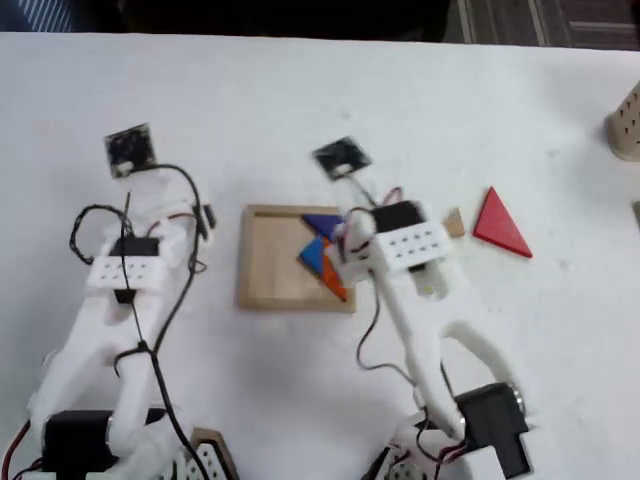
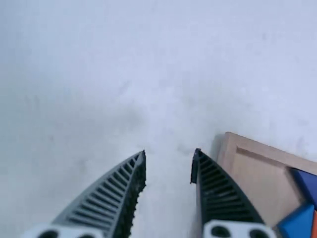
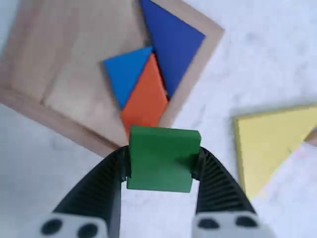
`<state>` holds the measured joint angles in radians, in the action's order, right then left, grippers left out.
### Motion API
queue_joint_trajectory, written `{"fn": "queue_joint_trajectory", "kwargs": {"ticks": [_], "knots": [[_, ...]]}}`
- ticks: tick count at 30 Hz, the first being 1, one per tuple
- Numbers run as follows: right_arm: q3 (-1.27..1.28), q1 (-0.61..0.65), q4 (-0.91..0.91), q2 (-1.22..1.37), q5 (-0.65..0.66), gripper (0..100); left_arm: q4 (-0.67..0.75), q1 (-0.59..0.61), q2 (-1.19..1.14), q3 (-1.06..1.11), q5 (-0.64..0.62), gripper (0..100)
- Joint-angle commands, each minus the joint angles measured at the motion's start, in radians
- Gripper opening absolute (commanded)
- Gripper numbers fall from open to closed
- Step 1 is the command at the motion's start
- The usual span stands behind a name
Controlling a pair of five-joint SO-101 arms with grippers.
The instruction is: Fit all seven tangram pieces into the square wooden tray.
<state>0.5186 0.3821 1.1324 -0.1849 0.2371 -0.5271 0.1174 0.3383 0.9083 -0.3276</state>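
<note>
Above the table, high view: square wooden tray point(image 1: 262, 265) lies between the arms, the right arm point(image 1: 410, 248) over its right edge, and the red triangle point(image 1: 500, 225) is well apart on the table. Left wrist view: left gripper point(image 2: 168, 166), jaws apart and empty, beside the tray's corner. Right wrist view: right gripper point(image 3: 161, 166) clamped on green square point(image 3: 161, 158) above the tray's rim, near orange piece point(image 3: 146, 99); yellow triangle point(image 3: 267, 144) lies outside. Risk: released here, the square would likely catch the rim or the orange piece and seat tilted.
</note>
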Motion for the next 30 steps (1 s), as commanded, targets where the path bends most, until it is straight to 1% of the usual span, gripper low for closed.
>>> {"fn": "queue_joint_trajectory", "kwargs": {"ticks": [1,7,11,16,18,22,25,28,30], "knots": [[-0.086,0.142,0.002,-0.036,-0.012,1.8,0.018,0.062,0.047,-0.006,-0.005,16],[-0.213,0.266,-0.061,0.12,-0.014,1.8,0.018,0.077,0.045,-0.005,-0.005,16],[-0.316,0.3,-0.107,0.28,-0.014,2.9,0.02,0.079,0.045,-0.005,-0.005,16],[-0.445,0.308,-0.102,0.43,-0.012,17.0,0.025,0.079,0.045,-0.005,-0.005,16],[-0.48,0.306,-0.094,0.464,-0.012,21.1,0.025,0.079,0.045,-0.005,-0.005,16],[-0.563,0.303,-0.001,0.479,-0.009,23.3,0.025,0.077,0.045,-0.005,-0.005,16],[-0.646,0.297,0.117,0.479,-0.005,27.0,0.025,0.074,0.045,-0.005,-0.005,16],[-0.723,0.252,0.246,0.475,-0.008,30.5,0.025,0.071,0.045,-0.005,-0.005,16],[-0.741,0.2,0.298,0.452,-0.012,28.1,0.02,0.07,0.045,-0.005,-0.005,16]]}}
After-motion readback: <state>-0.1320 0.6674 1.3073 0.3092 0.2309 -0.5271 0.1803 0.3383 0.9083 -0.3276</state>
